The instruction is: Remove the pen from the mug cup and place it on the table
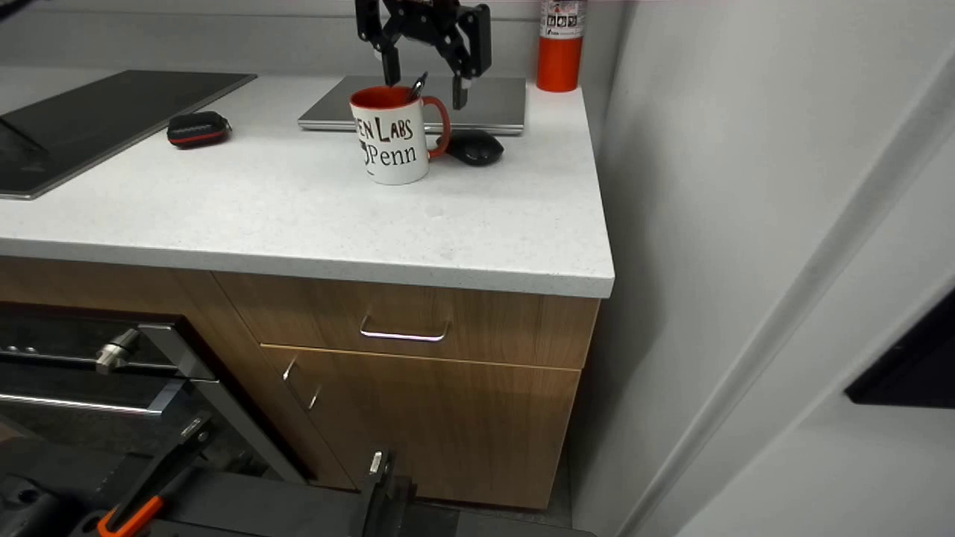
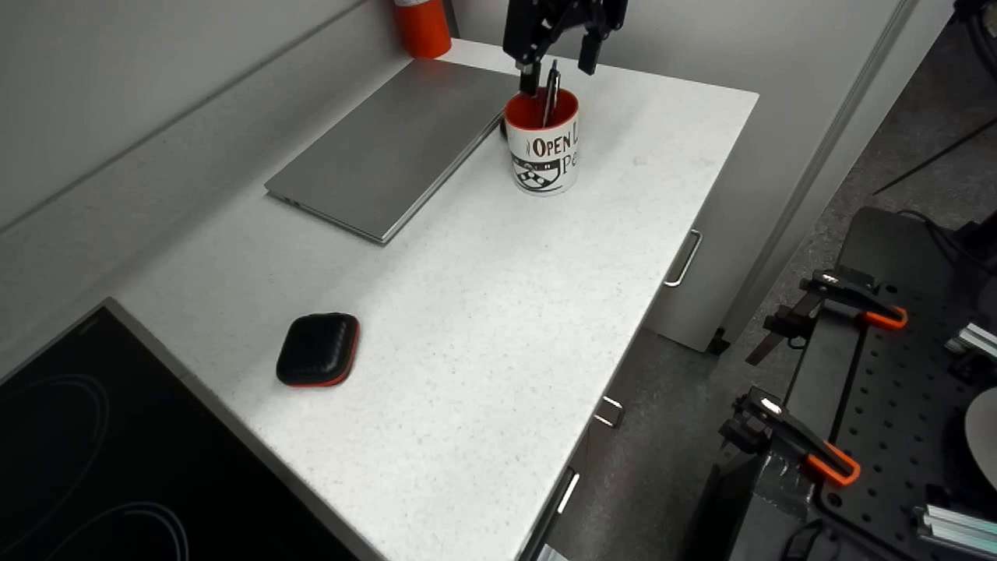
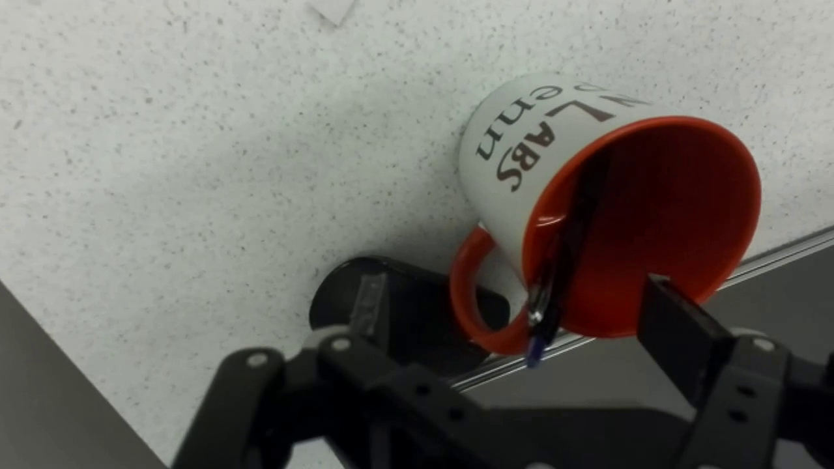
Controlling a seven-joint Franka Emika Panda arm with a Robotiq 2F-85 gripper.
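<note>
One black ballpoint pen [image 2: 551,97] leaned in the Penn mug [image 1: 395,153]; the Robotiq gripper [image 1: 426,83] hung with empty jaws wide apart, the pen's top between them. I'd have squeezed gently, then lifted along its slant to leave the mug standing.

A mouse [image 1: 479,149] lies beside a laptop [image 2: 405,144], a case [image 2: 318,349] elsewhere.
</note>
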